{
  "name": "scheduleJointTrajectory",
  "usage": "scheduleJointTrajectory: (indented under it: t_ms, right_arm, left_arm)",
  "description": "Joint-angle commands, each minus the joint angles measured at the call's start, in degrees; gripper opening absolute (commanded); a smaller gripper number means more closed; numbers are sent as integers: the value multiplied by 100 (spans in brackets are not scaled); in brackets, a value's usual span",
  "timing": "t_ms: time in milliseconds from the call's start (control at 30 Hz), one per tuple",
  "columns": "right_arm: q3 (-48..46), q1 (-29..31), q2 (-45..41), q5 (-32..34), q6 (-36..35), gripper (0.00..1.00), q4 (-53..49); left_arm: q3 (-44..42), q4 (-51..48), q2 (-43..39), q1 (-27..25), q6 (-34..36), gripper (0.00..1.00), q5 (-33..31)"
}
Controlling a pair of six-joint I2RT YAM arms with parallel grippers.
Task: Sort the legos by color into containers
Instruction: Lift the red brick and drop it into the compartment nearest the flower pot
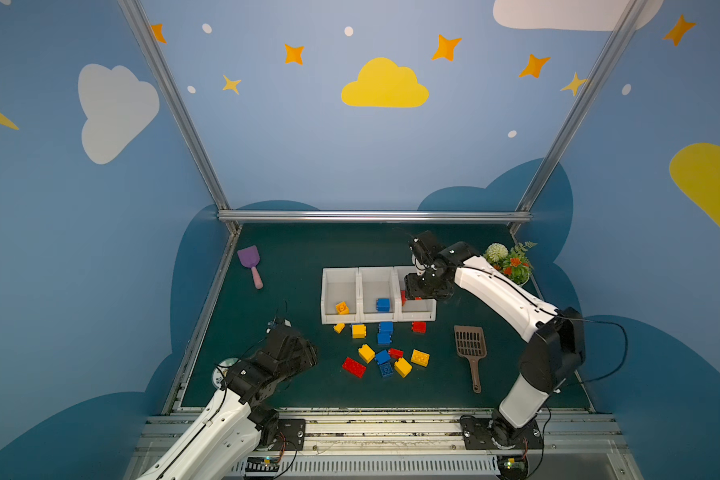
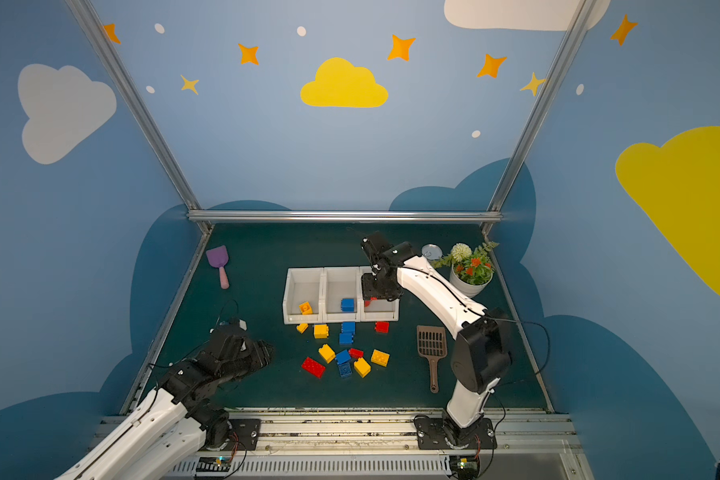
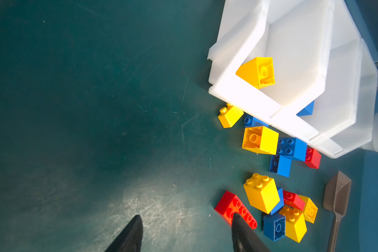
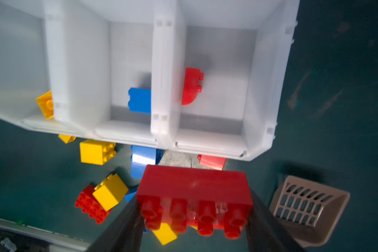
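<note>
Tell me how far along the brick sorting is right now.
Done: one yellow brick, one blue brick and one red brick sit in separate bins. In hand: the right gripper holds a long red brick above the right bin. Still to do: about a dozen loose bricks on the mat; the left gripper is open and empty.

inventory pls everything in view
joined plastic bins: three, white, centre
studded plastic bricks in bins: three, yellow left, blue middle, red right
loose bricks: thirteen, five yellow, five blue, three red, before the bins
plastic scoop: one, purple, pink handle, far left
slotted scoop: one, brown, right of bricks
potted plant: one, white pot, far right
round metal tin: one, silver, beside pot
left gripper: one, black, jaws open, near left
right gripper: one, black, jaws shut on oblong red brick, over right bin
</note>
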Motion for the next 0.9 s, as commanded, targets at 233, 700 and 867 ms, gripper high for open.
scheduleJointTrajectory:
  t_ms: [233, 700, 867]
  right_arm:
    - [630, -429, 1171, -191, -468, 56, -76]
    - [608, -444, 936, -200, -381, 77, -142]
    - [417, -438, 464, -260, -296, 77, -168]
  left_arm:
    - [-146, -1, -210, -143, -148, 65, -62]
    - [-170, 178, -26, -330, 2, 66, -2]
    - [-104, 280, 105, -476, 183, 66, 26]
